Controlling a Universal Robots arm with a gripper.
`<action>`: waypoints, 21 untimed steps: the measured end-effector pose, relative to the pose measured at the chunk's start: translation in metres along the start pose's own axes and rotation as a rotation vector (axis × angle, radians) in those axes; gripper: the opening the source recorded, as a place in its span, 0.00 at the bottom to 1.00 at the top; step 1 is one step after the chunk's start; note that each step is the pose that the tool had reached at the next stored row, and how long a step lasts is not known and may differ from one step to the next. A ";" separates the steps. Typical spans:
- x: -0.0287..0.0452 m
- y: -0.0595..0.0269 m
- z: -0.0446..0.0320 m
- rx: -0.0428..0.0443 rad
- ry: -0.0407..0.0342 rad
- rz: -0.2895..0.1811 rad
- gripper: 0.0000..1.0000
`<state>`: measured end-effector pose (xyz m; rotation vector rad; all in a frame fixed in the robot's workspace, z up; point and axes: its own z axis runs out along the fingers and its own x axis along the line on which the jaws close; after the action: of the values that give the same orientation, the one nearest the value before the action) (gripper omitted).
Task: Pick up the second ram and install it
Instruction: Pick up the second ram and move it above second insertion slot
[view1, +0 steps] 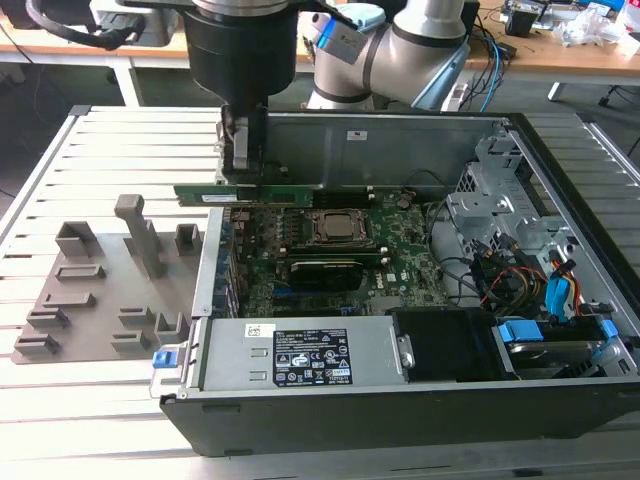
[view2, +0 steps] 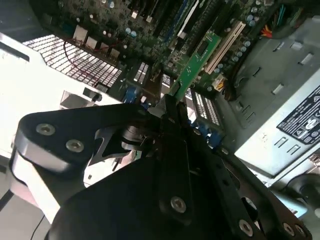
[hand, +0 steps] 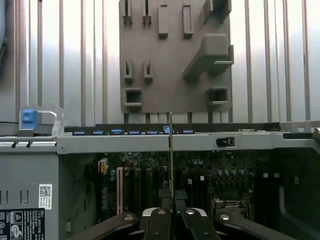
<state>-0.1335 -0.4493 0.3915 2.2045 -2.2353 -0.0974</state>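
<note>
My gripper (view1: 241, 168) is clamped on the second ram (view1: 290, 193), holding it long-edge level above the open case's left wall in the exterior view, with one end sticking out past the wall. A grey fixture plate (view1: 100, 300) sits on the exterior view's left.

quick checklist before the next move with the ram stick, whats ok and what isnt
1. Grip: ok. The gripper is shut on the second ram.
2. Stick attitude: ok. It looks level in the exterior view and upright, edge-on, in the first wrist view.
3. Position: not ok. It hangs across the case wall, only partly over the motherboard.
4. Seated in a slot: not ok. It is held above the board.
5. Lined up with a free slot: cannot tell.
6. Cables: ok. They lie toward the exterior view's right, away from the stick.
</note>
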 end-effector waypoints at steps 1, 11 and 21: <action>-0.0001 -0.0057 -0.0002 -0.0007 0.0000 0.000 0.13; -0.0010 -0.0716 -0.0016 -0.0118 -0.0338 -0.001 0.13; -0.0133 -0.1035 0.0043 -0.0155 -0.0491 -0.001 0.13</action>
<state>-0.0301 -0.4371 0.3831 2.2199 -2.2496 -0.1701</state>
